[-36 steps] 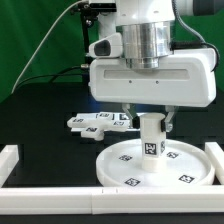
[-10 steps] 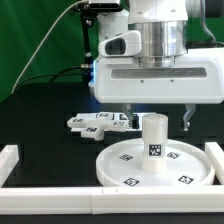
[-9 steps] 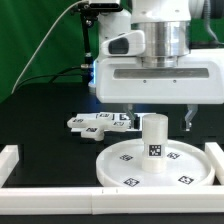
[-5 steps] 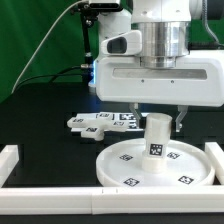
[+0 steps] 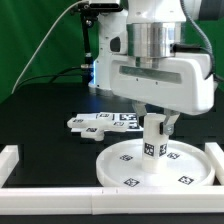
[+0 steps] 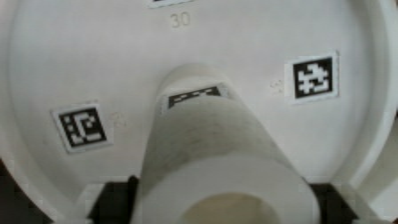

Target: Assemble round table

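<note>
The large rimmed round disc lies flat on the black table near the front. The short thick cylindrical leg stands upright on its middle, tag facing forward. My gripper hangs straight above the leg, fingers down either side of its top and closed against it. In the wrist view the leg fills the middle, the dark pads press its two sides, and the disc with its tags lies below. My gripper is shut on the leg.
The marker board lies behind the disc toward the exterior view's left. A white rail runs along the front, with white blocks at the left and right. A green backdrop stands behind.
A second ago my fingers stood wide open on either side of the leg. Since then the hand has turned and the fingers have closed onto the leg. The leg still stands on the disc.
</note>
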Controlling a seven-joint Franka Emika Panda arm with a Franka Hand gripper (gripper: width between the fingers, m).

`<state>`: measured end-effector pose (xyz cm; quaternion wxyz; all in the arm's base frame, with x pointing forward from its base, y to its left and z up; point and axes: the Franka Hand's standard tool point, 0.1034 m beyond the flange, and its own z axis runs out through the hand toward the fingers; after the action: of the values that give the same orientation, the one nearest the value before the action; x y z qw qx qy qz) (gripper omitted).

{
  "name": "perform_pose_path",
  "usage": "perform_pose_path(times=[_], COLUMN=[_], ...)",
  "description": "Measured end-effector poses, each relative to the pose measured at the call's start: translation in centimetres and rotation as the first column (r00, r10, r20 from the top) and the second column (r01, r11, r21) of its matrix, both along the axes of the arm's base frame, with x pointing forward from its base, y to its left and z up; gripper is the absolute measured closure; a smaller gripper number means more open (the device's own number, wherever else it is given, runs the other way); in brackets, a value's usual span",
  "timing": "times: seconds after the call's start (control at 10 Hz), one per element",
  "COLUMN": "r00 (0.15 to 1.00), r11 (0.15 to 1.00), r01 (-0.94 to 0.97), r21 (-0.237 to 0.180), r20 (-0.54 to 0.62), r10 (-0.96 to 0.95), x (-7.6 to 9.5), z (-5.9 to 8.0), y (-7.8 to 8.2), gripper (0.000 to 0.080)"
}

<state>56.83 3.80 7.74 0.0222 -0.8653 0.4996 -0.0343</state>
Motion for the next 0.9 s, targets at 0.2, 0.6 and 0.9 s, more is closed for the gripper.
perform_pose_path(times=[0.2,0.6,0.9], r00=[0.963,0.812,0.681], r11=[0.962,0.805,0.673], r01=[0.270,0.584,0.731], r21=[0.040,0.102,0.112], r20=[-0.011,-0.050,-0.077], r10=[-0.270,-0.582,-0.728], x=[-0.11,-0.26,-0.39], z=[-0.03,-0.08,-0.16], y=[-0.09,-0.20,-0.31], gripper=[0.0387,0.0387,0.0387])
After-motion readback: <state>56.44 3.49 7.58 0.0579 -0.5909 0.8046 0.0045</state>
